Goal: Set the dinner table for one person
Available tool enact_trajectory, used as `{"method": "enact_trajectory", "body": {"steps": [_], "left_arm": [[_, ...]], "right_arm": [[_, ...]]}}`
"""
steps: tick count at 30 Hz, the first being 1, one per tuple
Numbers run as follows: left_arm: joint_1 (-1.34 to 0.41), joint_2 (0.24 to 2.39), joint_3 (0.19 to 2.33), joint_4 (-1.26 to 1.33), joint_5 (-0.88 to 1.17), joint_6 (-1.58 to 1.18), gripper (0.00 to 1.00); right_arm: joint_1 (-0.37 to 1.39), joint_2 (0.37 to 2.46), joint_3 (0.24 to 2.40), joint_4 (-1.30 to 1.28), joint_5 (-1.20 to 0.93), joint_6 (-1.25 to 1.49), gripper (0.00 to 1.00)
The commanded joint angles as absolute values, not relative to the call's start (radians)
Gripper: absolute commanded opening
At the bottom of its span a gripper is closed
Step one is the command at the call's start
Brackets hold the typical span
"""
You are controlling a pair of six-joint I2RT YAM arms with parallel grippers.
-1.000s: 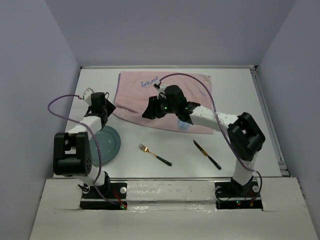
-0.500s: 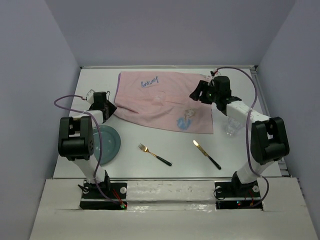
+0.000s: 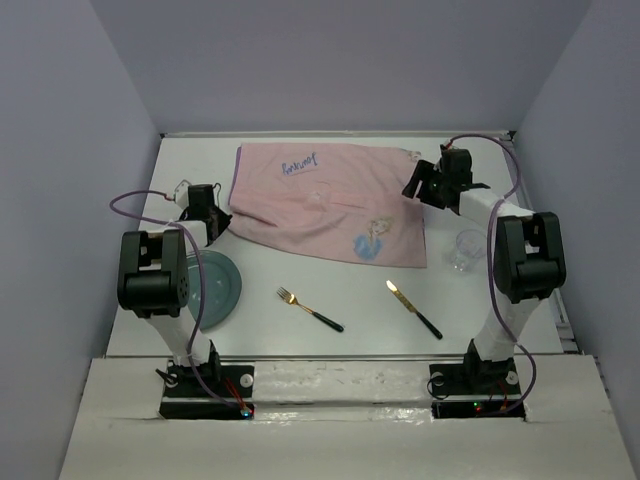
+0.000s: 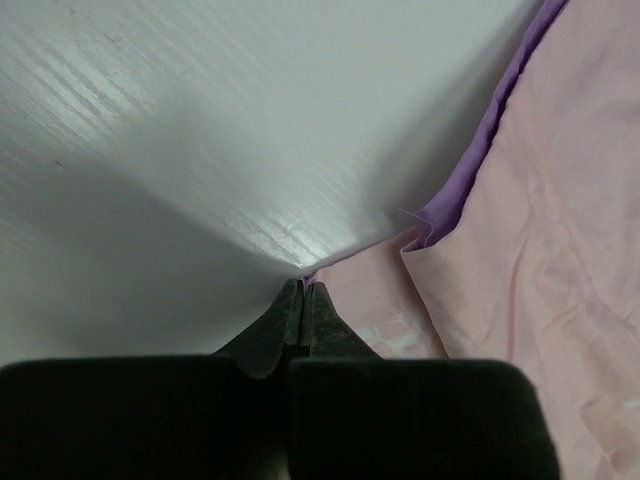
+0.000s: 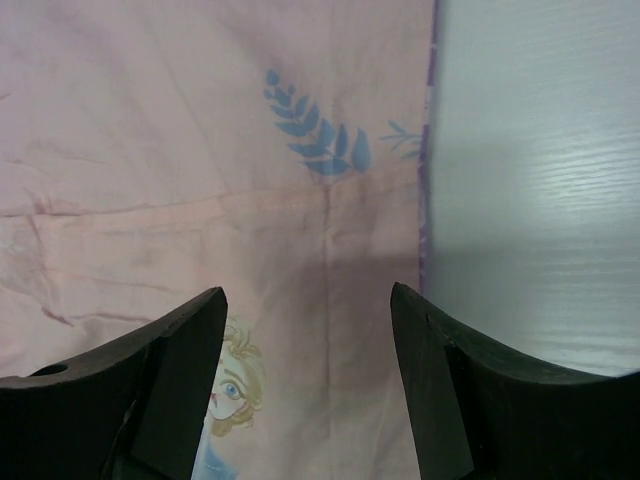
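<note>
The left hand [image 4: 302, 292] is fully closed. Its two dark fingers [image 4: 283, 322] are pressed tip to tip, and they pinch the corner of the pink rectangular cloth with a purple hem [image 3: 320, 205], whose edge runs straight into the tips. This is the cloth's near left corner, which lies low against the large white rectangular tabletop [image 3: 360, 290].

The right hand [image 5: 308, 295] is wide open and holds nothing. It hangs over the far right part of the cloth, with one finger above the pink fabric and the other close to the purple hem at the cloth's right edge. Below it the wrist view shows a blue leaf sprig print [image 5: 320, 140] and part of a printed cartoon face with yellow hair [image 5: 235, 385].

The cloth lies spread across the far middle of the tabletop, lightly creased, with blue handwriting [image 3: 300, 165] near its far edge. The tabletop fills the floor of the walled workspace and carries everything else:

- A clear drinking glass [image 3: 462, 250] stands upright, just beside the cloth's near right corner.
- A round teal plate [image 3: 222, 290] lies at the near left, partly hidden by the left arm.
- A gold fork with a black handle [image 3: 310, 310] and a gold-bladed knife with a black handle [image 3: 413, 308] lie slantwise nearer than the cloth, apart from it and from each other.
</note>
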State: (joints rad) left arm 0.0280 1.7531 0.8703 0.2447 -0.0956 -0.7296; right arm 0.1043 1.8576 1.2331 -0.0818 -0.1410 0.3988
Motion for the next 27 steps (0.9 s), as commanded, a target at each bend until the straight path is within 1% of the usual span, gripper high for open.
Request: {"method": "enact_trajectory", "body": {"steps": [1,2,4,6,9,13,16,19,20,21,22,23,25,26,27], "left_arm": [[0.028,1.718,0.882,0.272,-0.11,-0.712,0.0],[0.023,1.692,0.877,0.272,-0.117,-0.713,0.0],[0.015,1.658,0.858,0.27,-0.117,-0.716,0.0],[0.009,1.617,0.836,0.265,-0.114,-0.718,0.0],[0.008,1.505,0.749,0.27,-0.123,-0.716,0.0],[0.008,1.433,0.661,0.291,-0.098,-0.724,0.0],[0.008,1.411,0.623,0.291,-0.08,-0.733,0.0],[0.008,1.384,0.595,0.295,-0.072,-0.749,0.0],[0.008,1.373,0.594,0.291,-0.071,-0.746,0.0],[0.008,1.367,0.592,0.288,-0.071,-0.744,0.0],[0.008,1.362,0.586,0.288,-0.069,-0.744,0.0],[0.008,1.359,0.581,0.287,-0.069,-0.744,0.0],[0.008,1.35,0.574,0.282,-0.068,-0.736,0.0],[0.008,1.347,0.572,0.282,-0.064,-0.735,0.0],[0.008,1.345,0.569,0.282,-0.064,-0.732,0.01]], "right_arm": [[0.052,1.864,1.247,-0.069,-0.138,0.385,0.73],[0.052,1.876,1.259,-0.069,-0.135,0.38,0.77],[0.043,1.896,1.287,-0.084,-0.12,0.374,0.77],[0.043,1.934,1.33,-0.09,-0.115,0.371,0.75],[0.043,2.008,1.414,-0.133,-0.089,0.359,0.72],[0.043,2.087,1.515,-0.172,-0.084,0.348,0.68],[0.043,2.123,1.561,-0.187,-0.107,0.341,0.63],[0.043,2.154,1.577,-0.187,-0.117,0.339,0.55],[0.043,2.155,1.58,-0.189,-0.118,0.341,0.48],[0.043,2.158,1.583,-0.189,-0.12,0.339,0.44],[0.043,2.158,1.586,-0.187,-0.124,0.337,0.37],[0.043,2.158,1.589,-0.189,-0.123,0.336,0.24],[0.043,2.154,1.591,-0.193,-0.101,0.334,0.16],[0.043,2.151,1.592,-0.195,-0.092,0.331,0.1],[0.043,2.146,1.591,-0.199,-0.08,0.333,0.09]]}}
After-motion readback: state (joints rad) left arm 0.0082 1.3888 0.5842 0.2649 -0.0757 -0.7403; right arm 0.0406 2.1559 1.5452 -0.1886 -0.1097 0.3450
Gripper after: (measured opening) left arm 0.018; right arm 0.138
